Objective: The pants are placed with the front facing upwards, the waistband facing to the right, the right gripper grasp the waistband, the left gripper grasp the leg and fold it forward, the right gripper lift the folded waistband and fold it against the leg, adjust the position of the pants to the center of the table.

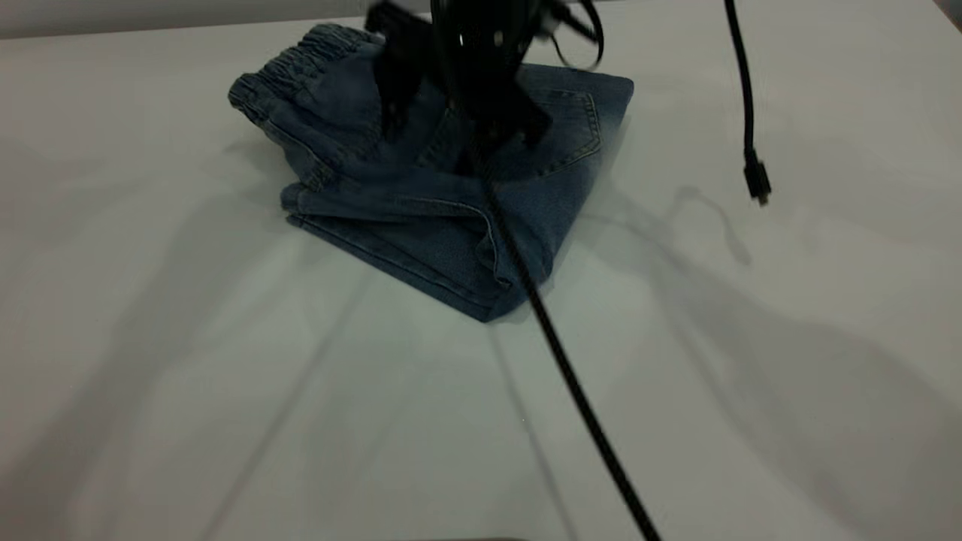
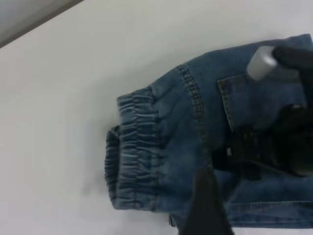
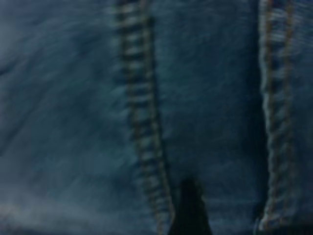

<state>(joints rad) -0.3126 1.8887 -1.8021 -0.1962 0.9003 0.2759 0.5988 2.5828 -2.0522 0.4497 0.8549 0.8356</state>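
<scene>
Though folded, pants [image 1: 421,203] off-centre

A loose black cable [image 1: 744,98] is seen hanging down from the upper edge of the exterior view, and it is ended by a small black plug [image 1: 757,182]. A thin curved shadow [image 1: 714,218] is cast just left of and below that plug. Far left of the cable, a dull grey band of background [image 1: 150,19] is shown along the top edge.
</scene>
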